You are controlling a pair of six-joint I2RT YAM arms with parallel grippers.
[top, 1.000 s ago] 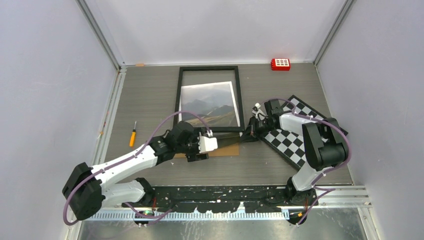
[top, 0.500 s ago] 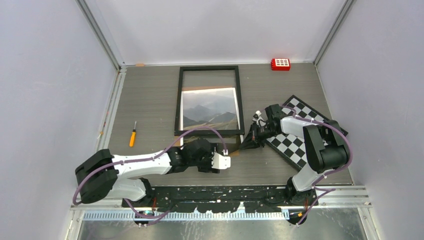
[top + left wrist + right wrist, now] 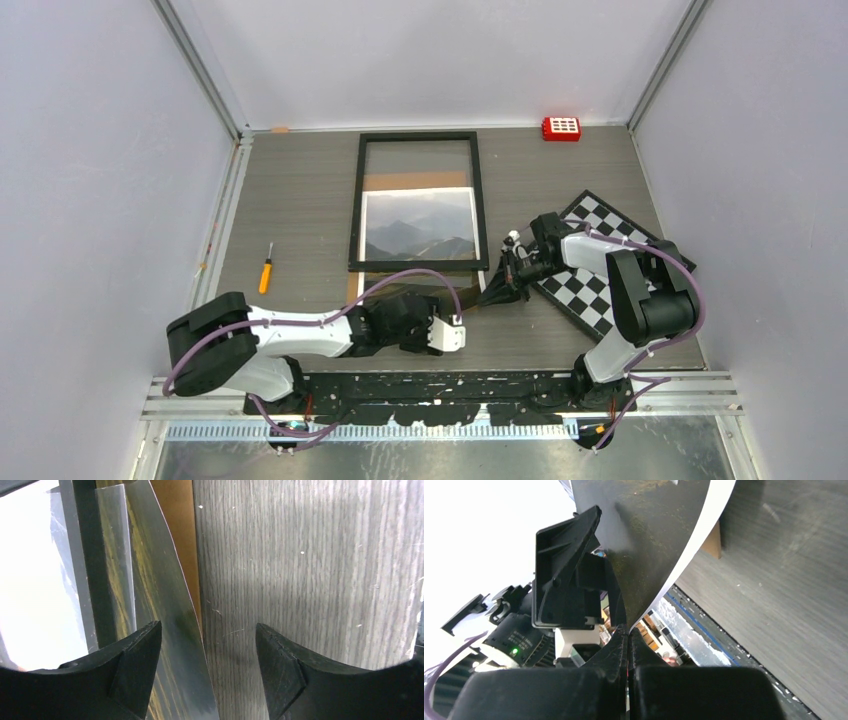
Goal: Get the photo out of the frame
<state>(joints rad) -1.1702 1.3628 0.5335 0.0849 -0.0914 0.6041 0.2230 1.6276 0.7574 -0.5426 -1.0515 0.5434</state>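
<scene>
The black frame (image 3: 356, 200) lies flat at the table's middle back. The photo (image 3: 420, 225), a mountain landscape, shows through its lower half and sticks out past its near bar. My right gripper (image 3: 500, 291) is shut on the photo's near right corner, and in the right wrist view the print (image 3: 654, 530) curves down into the closed tips (image 3: 628, 632). My left gripper (image 3: 455, 333) is open just in front of the frame. In the left wrist view its fingers straddle the photo's edge (image 3: 165, 605) and bare table, with the frame's bar (image 3: 92, 570) to the left.
A brown backing board (image 3: 415, 181) shows inside the frame above the photo and beside the print (image 3: 180, 530). A checkerboard (image 3: 590, 290) lies under the right arm. A red block (image 3: 561, 128) sits at the back right, an orange screwdriver (image 3: 266, 267) at the left.
The photo has slid toward the near edge, baring brown board in the frame. The right gripper drew back with it. The left arm swung down and right.
</scene>
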